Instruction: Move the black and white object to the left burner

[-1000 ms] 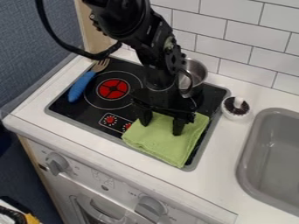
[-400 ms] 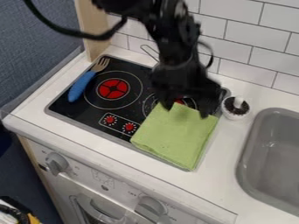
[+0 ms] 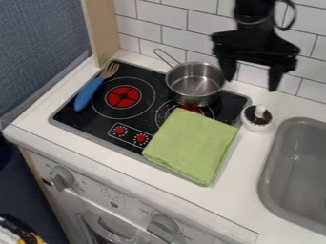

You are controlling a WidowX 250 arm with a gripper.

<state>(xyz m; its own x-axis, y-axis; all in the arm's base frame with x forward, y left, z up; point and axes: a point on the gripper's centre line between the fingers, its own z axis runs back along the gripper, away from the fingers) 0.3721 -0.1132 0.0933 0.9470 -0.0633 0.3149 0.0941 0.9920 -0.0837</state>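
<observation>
Black and white object (image 3: 249, 122) sits upright on the counter (image 3: 280, 108) at the right of the frame, between the stove (image 3: 66, 122) and the sink (image 3: 273, 164); the pincer (image 3: 251, 84) hangs above and behind it in the upper right, its fingers spread wide and holding nothing. To do this well, I'd centre the pincer over the pale knob (image 3: 259, 111) before lowering, then close on it squarely; a grip off to one side could tip the round base. The carry towards the left burner (image 3: 123, 96) should go high enough to clear the pot (image 3: 197, 82); the set-down wants to be level and inside the ring, away from the blue-handled fork (image 3: 90, 92). As for containers, the pot shows bare metal inside; the object looks like a little white cup with something dark in it (quite what, I cannot tell); the sink shows grey basin.
</observation>
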